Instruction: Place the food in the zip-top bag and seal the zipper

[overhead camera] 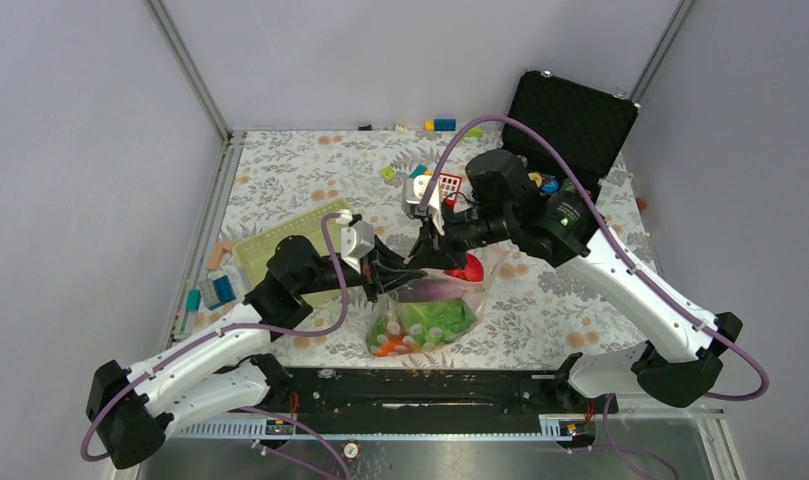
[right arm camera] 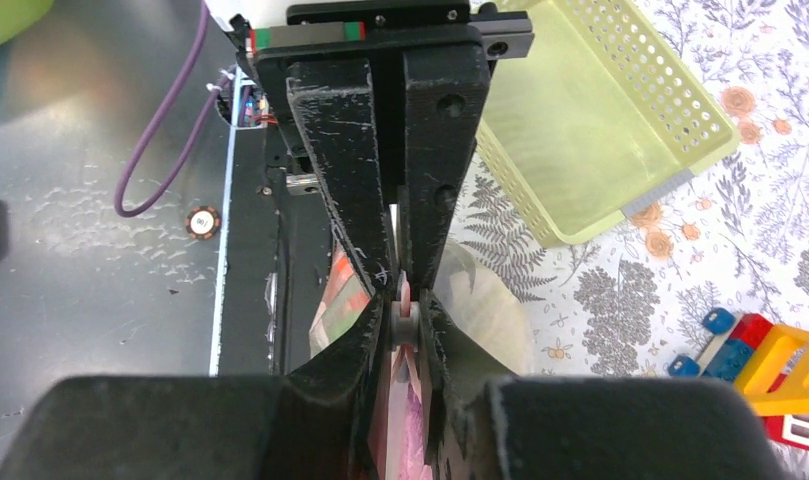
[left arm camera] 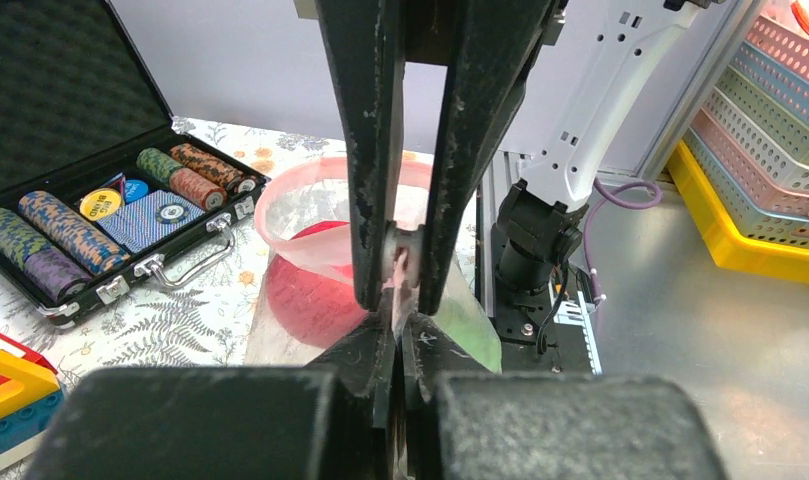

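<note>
Grey walls are enclosing a table covered in a floral cloth (overhead camera: 540,300), seen from above. At the left of the frame a pale green basket (overhead camera: 270,245) is lying beside a few building blocks (overhead camera: 215,290). Reaching in from the lower left, the left gripper (overhead camera: 392,272) is pressing its jaws together on a thin edge of the zip-top bag (overhead camera: 477,300), which is slumping at the centre of the frame near the front edge of the table. The food (overhead camera: 430,322) is showing through the clear film: green leafy pieces, an orange carrot low down and a red piece up by the mouth. In the left wrist view the pink zipper (left arm camera: 300,255) is curving in an open loop beyond the fingers, so the mouth is not yet closed. Just right of centre the right gripper (overhead camera: 435,245) is coming down from the upper right and pinching the pink strip between its fingertips. The two pinches are sitting close together on the mouth, probably so that one anchors the floppy plastic while the other presses the strip shut. At the upper right an open black case (overhead camera: 570,120) is holding poker chips.
</note>
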